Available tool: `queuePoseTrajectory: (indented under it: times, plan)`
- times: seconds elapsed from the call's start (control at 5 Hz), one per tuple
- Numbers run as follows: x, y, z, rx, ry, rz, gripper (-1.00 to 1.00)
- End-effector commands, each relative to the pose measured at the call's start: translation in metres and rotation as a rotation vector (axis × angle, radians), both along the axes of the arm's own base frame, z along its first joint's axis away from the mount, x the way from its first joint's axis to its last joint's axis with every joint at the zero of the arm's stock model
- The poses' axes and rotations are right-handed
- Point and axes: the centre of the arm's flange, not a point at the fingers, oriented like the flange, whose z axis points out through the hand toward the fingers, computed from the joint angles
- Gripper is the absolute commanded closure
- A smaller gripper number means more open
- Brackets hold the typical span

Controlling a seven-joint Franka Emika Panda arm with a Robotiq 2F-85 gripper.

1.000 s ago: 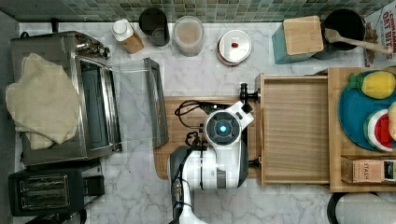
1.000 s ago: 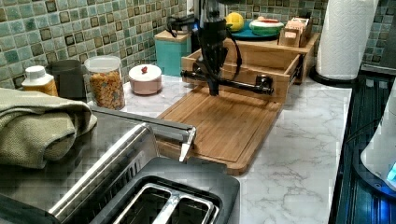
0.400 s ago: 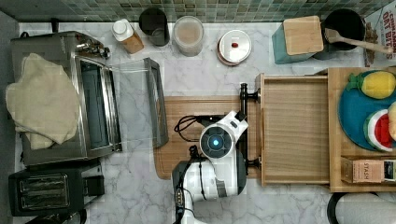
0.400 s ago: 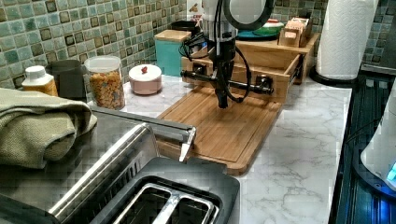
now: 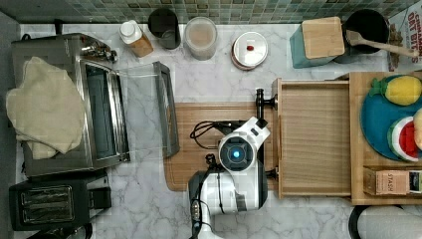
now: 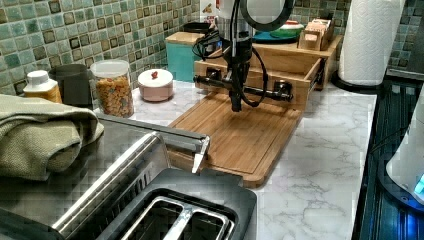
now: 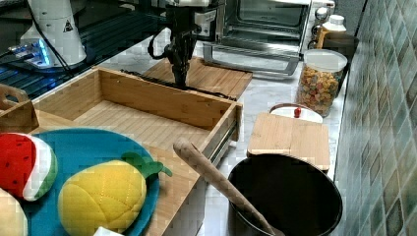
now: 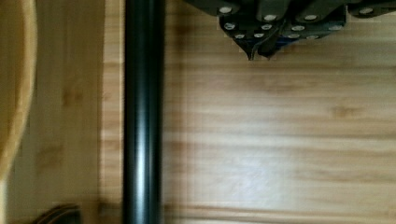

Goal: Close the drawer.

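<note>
One arm is working here, and its gripper (image 6: 236, 106) is hanging fingers-down over the cutting board (image 6: 235, 137), on the near side of the drawer's handle (image 6: 243, 88) in the left view. In the wrist view the fingertips (image 8: 256, 46) are sitting pressed together, holding nothing, beside the dark bar (image 8: 142, 112) and apart from it. Beyond the handle, the drawer (image 5: 315, 137) is standing pulled out, empty, from under the shelf carrying the blue plate (image 5: 376, 124). Its handle is running crosswise to the push direction. From the gripper, the drawer front is lying toward the top view's right, so the closing push is judged to run that way, square against the bar or front panel. Farther back, the teal canister (image 6: 182, 54) is sitting by the tiled wall.
</note>
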Motion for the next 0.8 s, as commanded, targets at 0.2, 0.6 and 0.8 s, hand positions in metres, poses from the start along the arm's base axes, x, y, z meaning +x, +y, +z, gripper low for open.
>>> queuePoseTrajectory:
  times: [0.2, 0.6, 0.8]
  plan:
    - [0.016, -0.112, 0.031, -0.023, -0.074, -0.03, 1.0]
    - [0.008, -0.195, 0.047, -0.051, -0.123, -0.073, 1.0]
    - [0.0, -0.257, 0.062, -0.073, -0.141, -0.026, 1.0]
